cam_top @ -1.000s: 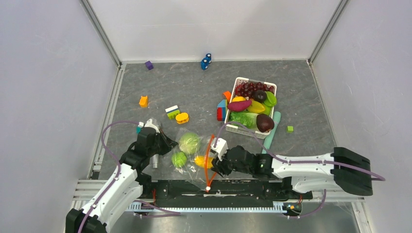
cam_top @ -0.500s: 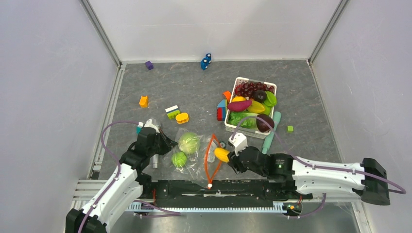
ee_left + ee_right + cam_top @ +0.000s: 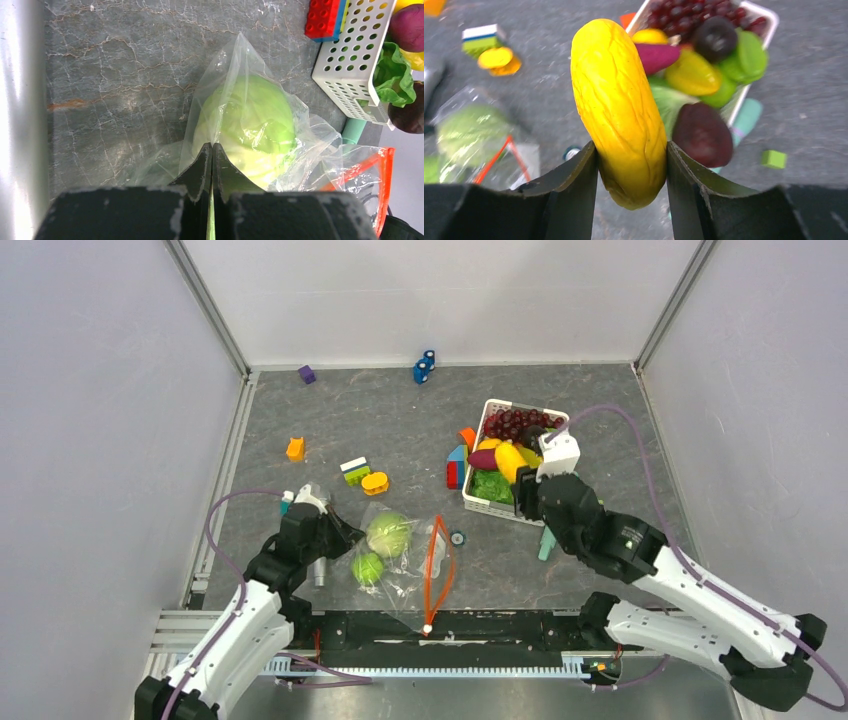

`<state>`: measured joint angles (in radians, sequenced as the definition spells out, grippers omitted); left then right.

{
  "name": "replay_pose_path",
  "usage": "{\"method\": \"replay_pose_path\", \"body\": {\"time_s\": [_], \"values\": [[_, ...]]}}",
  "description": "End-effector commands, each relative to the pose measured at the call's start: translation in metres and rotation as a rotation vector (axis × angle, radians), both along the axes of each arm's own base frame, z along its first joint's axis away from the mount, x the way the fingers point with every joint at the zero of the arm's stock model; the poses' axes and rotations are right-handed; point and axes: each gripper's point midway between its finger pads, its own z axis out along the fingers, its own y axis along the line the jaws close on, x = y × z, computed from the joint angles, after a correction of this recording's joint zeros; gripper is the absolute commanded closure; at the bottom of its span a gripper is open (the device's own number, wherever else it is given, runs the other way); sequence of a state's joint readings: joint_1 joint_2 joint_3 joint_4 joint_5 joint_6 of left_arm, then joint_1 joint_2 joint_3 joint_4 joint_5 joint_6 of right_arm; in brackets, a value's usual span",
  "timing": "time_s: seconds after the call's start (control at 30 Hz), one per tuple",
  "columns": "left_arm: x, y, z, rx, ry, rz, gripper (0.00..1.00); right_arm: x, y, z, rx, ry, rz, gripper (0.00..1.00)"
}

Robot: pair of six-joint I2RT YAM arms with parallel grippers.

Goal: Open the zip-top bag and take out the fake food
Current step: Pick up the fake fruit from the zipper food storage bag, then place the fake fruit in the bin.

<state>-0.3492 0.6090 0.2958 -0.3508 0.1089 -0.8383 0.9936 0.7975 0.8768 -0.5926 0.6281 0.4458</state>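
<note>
- Corn cob (image 3: 619, 110) left the zip-top bag (image 3: 410, 570); right pincer (image 3: 631, 150) pinched it above the white basket (image 3: 487, 508).
- Left pincer (image 3: 212, 155) stayed pressed together on bag film, well left of the basket.
- Cabbage (image 3: 389, 533) and green fruit (image 3: 368, 567) remained bagged, so two removals were left.

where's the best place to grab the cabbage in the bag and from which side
Probably grip the cabbage across its round middle, reaching in low through the red-edged mouth of the bag on the robot's right. Plastic covers the top and the left tool pinches the other end, so only that side looks open.
</note>
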Motion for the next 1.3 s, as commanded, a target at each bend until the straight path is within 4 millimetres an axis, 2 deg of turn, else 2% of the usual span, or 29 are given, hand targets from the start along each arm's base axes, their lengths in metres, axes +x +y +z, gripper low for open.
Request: {"method": "replay_pose_path", "body": {"time_s": [0.0, 0.17, 0.53, 0.73, 1.07, 1.17, 1.27], "values": [[0.003, -0.003, 0.011, 0.003, -0.062, -0.041, 0.98, 0.033, -0.02, 0.02, -0.117, -0.024, -0.067, 0.75], [0.002, -0.001, 0.011, 0.006, -0.064, -0.034, 0.98, 0.068, -0.038, 0.012, -0.156, 0.025, -0.118, 0.75], [0.001, 0.0, 0.009, 0.019, -0.053, -0.029, 0.98, 0.11, -0.056, -0.008, -0.103, 0.081, -0.13, 0.75], [0.001, 0.001, 0.008, 0.023, -0.046, -0.029, 0.98, 0.116, -0.05, -0.027, -0.097, 0.117, -0.066, 0.73], [0.001, 0.0, 0.006, 0.026, -0.033, -0.033, 0.98, 0.121, -0.059, -0.044, -0.139, 0.15, -0.085, 0.7], [0.001, 0.001, 0.006, 0.027, -0.032, -0.031, 0.98, 0.121, -0.062, -0.038, -0.097, 0.144, -0.125, 0.7], [0.001, 0.001, 0.004, 0.028, -0.027, -0.024, 0.98, 0.12, -0.057, -0.029, 0.023, 0.127, -0.179, 0.76]]}}
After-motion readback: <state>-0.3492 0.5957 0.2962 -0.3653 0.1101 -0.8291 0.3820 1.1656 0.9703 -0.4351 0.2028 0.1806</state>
